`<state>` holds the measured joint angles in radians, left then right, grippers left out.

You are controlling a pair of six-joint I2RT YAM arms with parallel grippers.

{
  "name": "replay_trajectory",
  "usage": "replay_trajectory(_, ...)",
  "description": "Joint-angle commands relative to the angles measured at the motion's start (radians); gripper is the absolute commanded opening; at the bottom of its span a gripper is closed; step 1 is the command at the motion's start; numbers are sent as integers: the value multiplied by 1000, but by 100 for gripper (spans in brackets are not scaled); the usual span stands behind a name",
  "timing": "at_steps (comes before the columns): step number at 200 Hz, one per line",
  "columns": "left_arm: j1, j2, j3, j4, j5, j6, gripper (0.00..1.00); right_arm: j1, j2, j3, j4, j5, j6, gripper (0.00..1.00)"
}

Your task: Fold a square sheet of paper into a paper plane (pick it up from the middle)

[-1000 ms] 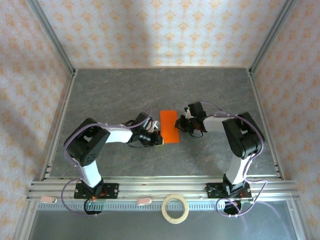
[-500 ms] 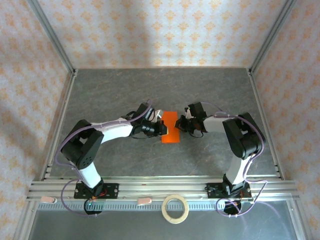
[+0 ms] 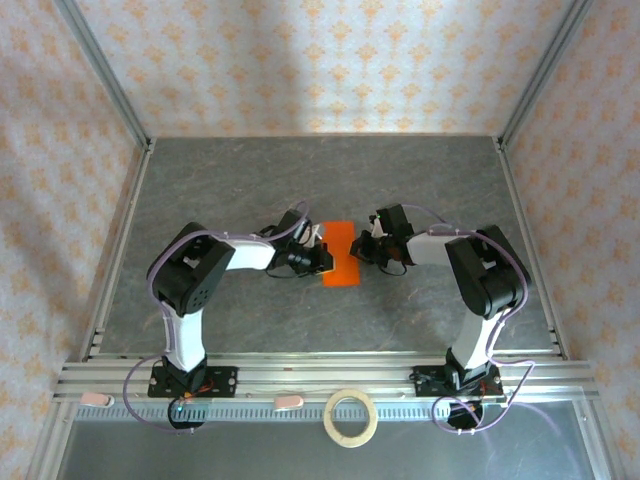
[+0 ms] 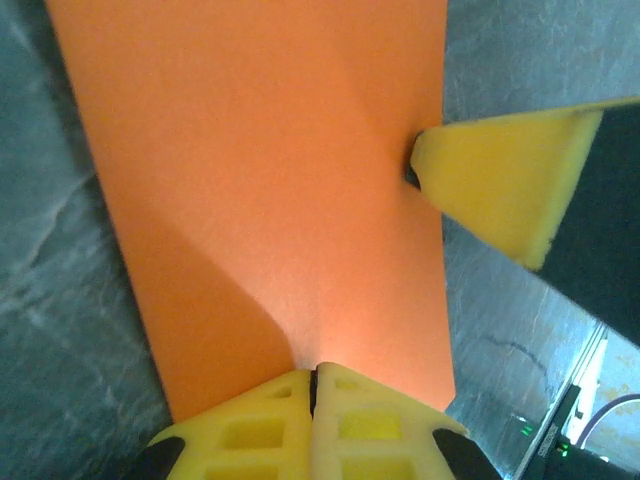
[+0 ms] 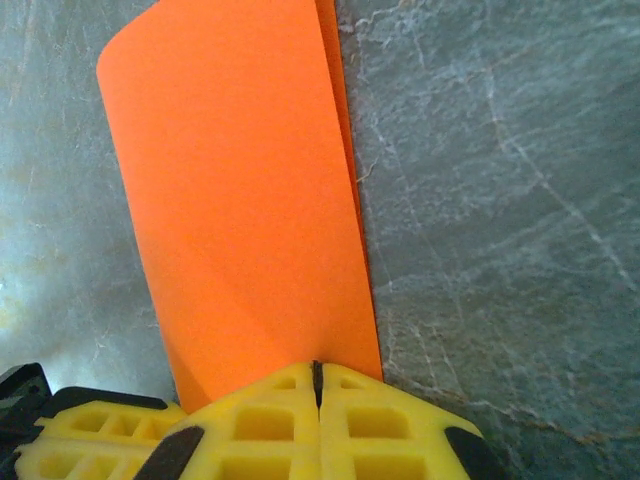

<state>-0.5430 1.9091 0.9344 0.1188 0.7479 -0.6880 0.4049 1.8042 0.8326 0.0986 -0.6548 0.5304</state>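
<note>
The orange sheet of paper (image 3: 337,255) lies on the grey table, folded over into a narrow rectangle, its upper layer bowing up a little at the fold (image 5: 240,190). My left gripper (image 3: 324,259) is shut, its yellow tips (image 4: 313,372) touching the paper's left side. From the right, my right gripper (image 3: 358,246) is also shut, its tips (image 5: 318,368) set on the paper's right edge. The left wrist view has the paper (image 4: 260,180) flat ahead and one right finger (image 4: 500,185) pressing its far edge. Nothing is lifted.
A pale tape ring (image 3: 351,417) lies on the front ledge beyond the metal rail (image 3: 320,375). Metal frame posts and patterned walls close in the table (image 3: 320,175) on three sides.
The left arm has swung inward and its shut gripper has slid from the paper's near left corner onto its left side. The right arm and the paper have stayed still.
</note>
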Motion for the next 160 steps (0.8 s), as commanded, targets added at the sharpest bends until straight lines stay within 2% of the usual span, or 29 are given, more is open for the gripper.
replay_trajectory(1, -1, -31, -103, -171, -46, 88, 0, -8, 76, -69, -216, 161, -11, 0)
replay_trajectory(43, -21, -137, -143, -287, -54, 222, 0, -8, 80, -69, -218, 160, -12, 0)
replay_trajectory(79, -39, -188, -70, -410, -153, 251, 0, -9, 80, -69, -218, 164, -11, 0)
replay_trajectory(112, -39, -238, -20, -289, -124, 141, 0, -9, 75, -69, -219, 164, -11, 0)
replay_trajectory(138, -40, -199, 24, -154, -65, 48, 0, -8, 76, -63, -222, 163, -9, 0)
replay_trajectory(160, -40, -143, 41, -96, -23, 28, 0, -8, 69, -69, -220, 165, -7, 0)
